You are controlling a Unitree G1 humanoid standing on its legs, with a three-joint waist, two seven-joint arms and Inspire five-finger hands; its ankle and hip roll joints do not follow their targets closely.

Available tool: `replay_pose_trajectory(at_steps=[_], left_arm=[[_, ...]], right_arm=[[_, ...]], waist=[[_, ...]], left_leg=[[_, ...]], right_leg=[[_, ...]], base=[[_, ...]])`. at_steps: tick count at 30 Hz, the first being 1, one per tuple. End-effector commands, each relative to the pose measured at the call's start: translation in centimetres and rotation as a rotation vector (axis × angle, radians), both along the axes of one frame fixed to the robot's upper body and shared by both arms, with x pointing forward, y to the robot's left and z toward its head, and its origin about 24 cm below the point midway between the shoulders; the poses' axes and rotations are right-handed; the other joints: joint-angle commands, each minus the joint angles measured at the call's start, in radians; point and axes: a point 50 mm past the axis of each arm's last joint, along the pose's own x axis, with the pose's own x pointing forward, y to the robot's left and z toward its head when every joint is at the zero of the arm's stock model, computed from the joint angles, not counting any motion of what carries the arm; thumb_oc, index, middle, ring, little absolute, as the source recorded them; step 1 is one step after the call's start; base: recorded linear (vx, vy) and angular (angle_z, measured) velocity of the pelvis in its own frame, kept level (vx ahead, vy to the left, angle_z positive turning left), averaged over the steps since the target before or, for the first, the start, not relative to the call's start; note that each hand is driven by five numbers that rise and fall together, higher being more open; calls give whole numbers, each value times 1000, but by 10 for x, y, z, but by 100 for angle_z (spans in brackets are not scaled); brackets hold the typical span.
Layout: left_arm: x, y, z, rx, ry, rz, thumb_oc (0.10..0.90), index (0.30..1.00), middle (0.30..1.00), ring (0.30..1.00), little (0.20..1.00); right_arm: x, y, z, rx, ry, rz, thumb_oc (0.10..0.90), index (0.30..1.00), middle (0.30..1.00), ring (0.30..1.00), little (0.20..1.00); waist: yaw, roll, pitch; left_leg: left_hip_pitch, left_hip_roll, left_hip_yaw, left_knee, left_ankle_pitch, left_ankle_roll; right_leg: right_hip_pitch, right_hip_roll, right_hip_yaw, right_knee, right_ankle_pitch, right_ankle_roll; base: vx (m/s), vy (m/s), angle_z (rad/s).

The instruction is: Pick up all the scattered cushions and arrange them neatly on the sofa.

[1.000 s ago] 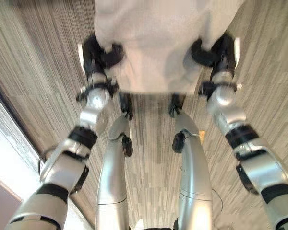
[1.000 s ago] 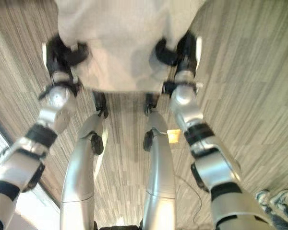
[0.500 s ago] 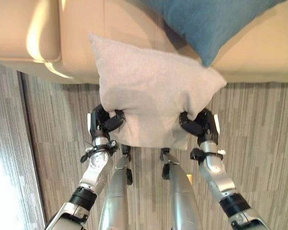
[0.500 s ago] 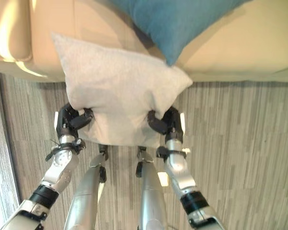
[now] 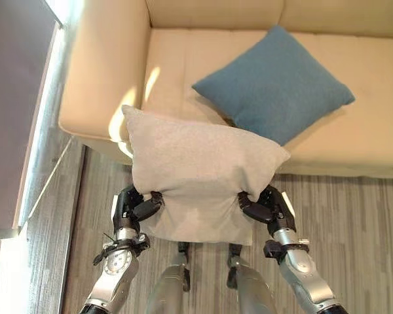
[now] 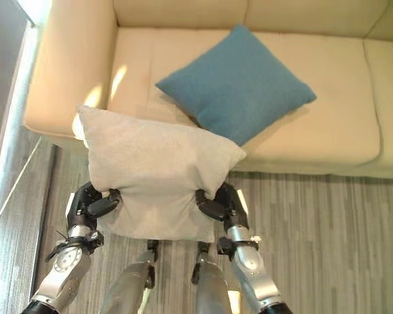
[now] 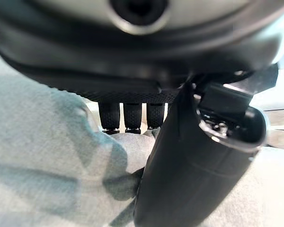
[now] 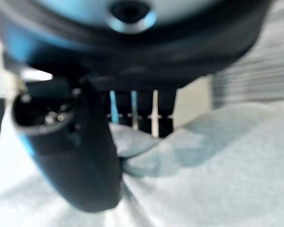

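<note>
Directly in front of the robot, a light grey, soft fabric cushion [image 5: 200,173] hangs in the air between the two hands, held by its lower part. The left hand [image 5: 136,205] has its thumb and fingers curled into the cushion's lower left edge, and the left wrist view shows the thumb [image 7: 189,165] pressed into the grey cloth with the fingers [image 7: 131,116] tucked behind a fold. The right hand [image 5: 265,204] pinches the lower right edge in the same way; in the right wrist view its thumb [image 8: 80,156] and fingers [image 8: 132,111] close on a bunched ridge of the fabric.

The cushion's upper edge overlaps the front edge of a cream, smooth-upholstered sofa [image 5: 354,140], with its upper left corner over the front of the left armrest [image 5: 105,72]. Its lower edge hangs over a grey striped plank floor [image 5: 354,222].

On the sofa seat lies a blue square fabric cushion [image 5: 274,85], turned like a diamond, its lowest corner just beside the grey cushion's upper right corner. Bare seat shows to the left of the blue cushion, between it and the armrest, and another stretch shows to its right. The floor to the right of the right hand is open as well.
</note>
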Motion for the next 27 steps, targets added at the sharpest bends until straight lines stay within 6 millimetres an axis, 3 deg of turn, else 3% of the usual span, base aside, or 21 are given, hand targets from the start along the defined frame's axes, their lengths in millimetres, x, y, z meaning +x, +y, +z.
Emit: replay_pose_trajectory(at_steps=[1, 3, 7, 8, 10, 11, 12, 14, 17, 19, 20, 21, 23, 24, 27], left_arm=[[10, -53, 66, -72, -369, -279, 400, 300, 300, 300, 300], [9, -58, 64, -75, -357, -305, 400, 300, 300, 300, 300], [8, -63, 66, -78, -361, -325, 400, 300, 300, 300, 300], [9, -66, 68, -78, -372, -330, 400, 300, 300, 300, 300], [9, -67, 68, -78, -373, -337, 400, 300, 300, 300, 300], [10, -70, 70, -72, -386, -345, 400, 300, 300, 300, 300], [10, -73, 73, -74, -401, -357, 400, 300, 300, 300, 300], [11, -76, 76, -76, -412, -373, 400, 300, 300, 300, 300], [17, -82, 83, -62, -441, -398, 400, 300, 300, 300, 300], [19, -79, 88, -11, -463, -410, 400, 300, 300, 300, 300], [20, -76, 90, -1, -467, -407, 400, 300, 300, 300, 300], [20, -75, 90, 0, -467, -407, 400, 300, 300, 300, 300], [19, -69, 87, -2, -453, -393, 400, 300, 300, 300, 300], [18, -68, 86, 3, -448, -399, 400, 300, 300, 300, 300], [16, -67, 84, 8, -440, -404, 400, 300, 300, 300, 300]], right_arm=[[-4, 25, 45, 42, -269, 128, 400, 300, 300, 300, 300], [-8, 15, 48, 18, -283, 79, 400, 300, 300, 300, 300], [-8, 8, 53, -23, -303, 48, 400, 300, 300, 300, 300], [-6, 5, 57, -61, -317, 33, 400, 300, 300, 300, 300], [-5, 5, 59, -83, -327, 33, 400, 300, 300, 300, 300], [-3, 6, 60, -117, -333, 41, 400, 300, 300, 300, 300], [-2, 6, 61, -137, -336, 44, 400, 300, 300, 300, 300], [-1, 6, 63, -149, -344, 48, 400, 300, 300, 300, 300], [3, 6, 68, -182, -367, 48, 400, 300, 300, 300, 300], [10, 15, 71, -181, -382, 58, 400, 300, 300, 300, 300], [12, 17, 69, -165, -379, 46, 400, 300, 300, 300, 300], [12, 17, 69, -165, -380, 45, 400, 300, 300, 300, 300], [8, 19, 67, -174, -373, 66, 400, 300, 300, 300, 300], [8, 18, 66, -187, -369, 67, 400, 300, 300, 300, 300], [7, 17, 64, -185, -362, 63, 400, 300, 300, 300, 300]], waist=[[-32, -23, -180], [-42, -28, -225], [-46, -36, -244], [-45, -46, -244], [-45, -46, -248], [-44, -45, -255], [-45, -45, -254], [-46, -41, -251], [-67, -43, -255], [-69, -64, -247], [-46, -67, -225], [-46, -69, -226], [-6, -54, -214], [1, -50, -216], [15, -53, -229]], left_leg=[[13, 1, -42, 36, -96, -28], [53, 11, -33, 14, -95, -35], [78, 12, -29, 42, -121, -31], [72, -17, -71, 97, -160, -26], [73, -36, -99, 122, -183, -24], [84, -67, -146, 159, -221, -13], [90, -92, -184, 168, -232, -9], [97, -100, -199, 160, -238, -2], [98, -101, -158, 129, -230, 17], [86, -96, -80, 74, -205, 44], [79, -78, -36, 82, -204, 51], [76, -81, -35, 81, -200, 51], [83, -47, 33, 67, -187, 55], [90, -41, 54, 59, -181, 60], [96, -37, 95, 40, -165, 63]], right_leg=[[54, 34, -27, -16, -79, 41], [103, 50, -28, -58, -81, 41], [141, 56, -6, -88, -74, 41], [134, 57, 30, -87, -64, 41], [135, 58, 49, -86, -61, 41], [127, 62, 101, -78, -48, 43], [111, 63, 131, -71, -32, 47], [96, 69, 157, -66, -26, 52], [42, 65, 211, -62, 19, 85], [-46, 61, 258, -62, 81, 148], [-70, 46, 169, -36, 66, 156], [-73, 44, 170, -36, 69, 157], [-30, -25, -82, 60, -9, 107], [-11, -37, -122, 106, -30, 101], [35, -39, -150, 140, -54, 96]], base=[[133, -164, 10], [108, -141, 10], [39, -42, -10], [-46, 6, -32], [-20, 54, -55], [-35, 147, -58], [-40, 129, -66], [-90, 151, -98], [-145, 229, -119], [-271, 223, -179], [-230, 131, -214], [-201, 55, -191], [-196, 66, -90], [-156, 70, -104], [-86, 17, -83]])
